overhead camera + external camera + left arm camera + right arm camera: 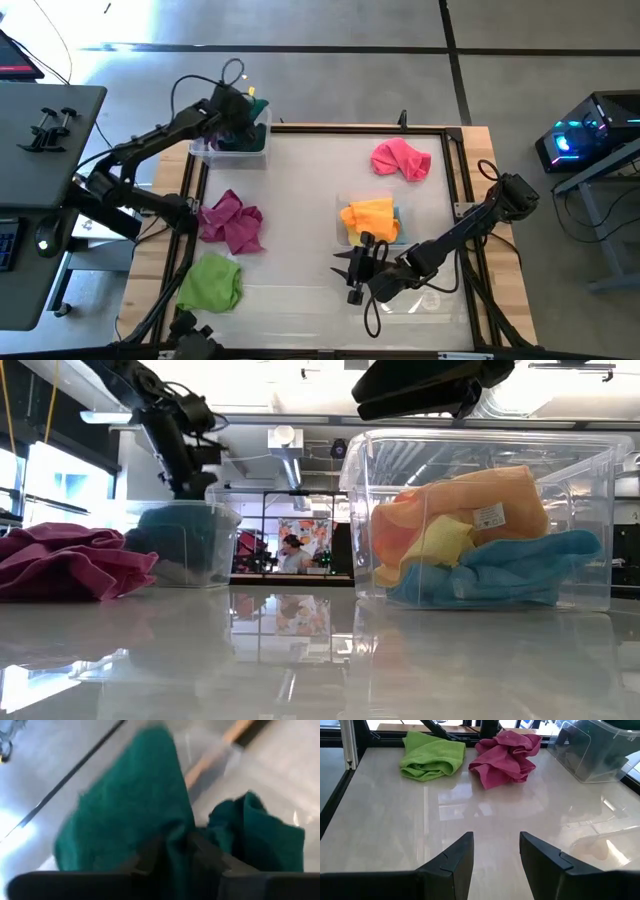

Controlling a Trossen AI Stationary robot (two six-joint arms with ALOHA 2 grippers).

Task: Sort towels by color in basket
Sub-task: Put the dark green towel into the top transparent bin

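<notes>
While the dark green towel (150, 810) is clenched in the left gripper (237, 112) over the far bin (205, 148) at the table's far left corner, the right gripper (358, 268) is held empty and parted just in front of the near bin (585, 520). The near bin is already loaded with orange towel (371, 216), yellow and light blue (all seen through its wall). Outside the bins, three are judged unsorted: pink towel (401, 158) behind the near bin, magenta towel (231, 221) and lime green towel (211, 282) off to its left.

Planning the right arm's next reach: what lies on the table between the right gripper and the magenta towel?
Nothing: the right wrist view shows bare table from the open right gripper to the magenta towel; the lime green towel lies beside it.
</notes>
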